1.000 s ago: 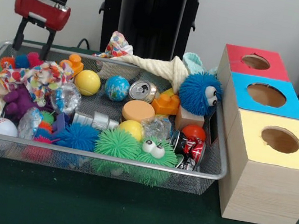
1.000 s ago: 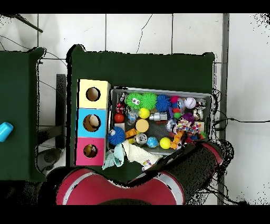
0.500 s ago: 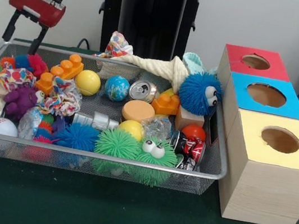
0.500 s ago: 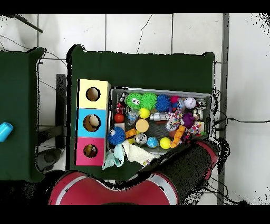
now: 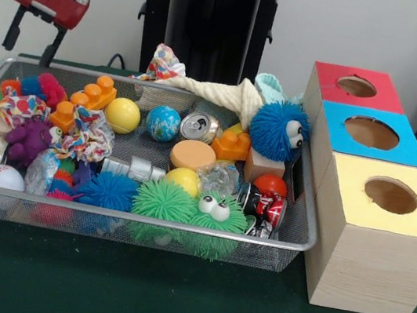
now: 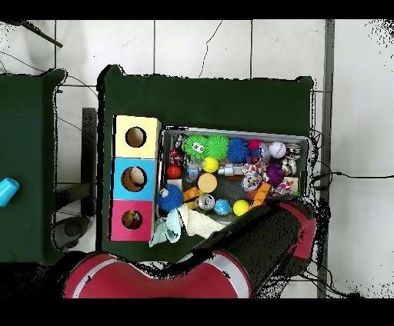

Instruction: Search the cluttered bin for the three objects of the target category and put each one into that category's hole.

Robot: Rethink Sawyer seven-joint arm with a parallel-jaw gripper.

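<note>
Your front view shows the end effector [image 5: 29, 40] released and empty above the silver wire-mesh bin's [image 5: 135, 219] far left corner; overhead, the arm hides it.

The bin [image 5: 294, 242] is packed edge to edge with toys, leaving a bare mesh patch in the middle. Above it the air is open, where the spread, empty pincer [image 5: 30, 38] hangs. The hole [image 5: 357, 86] is unblocked.
</note>
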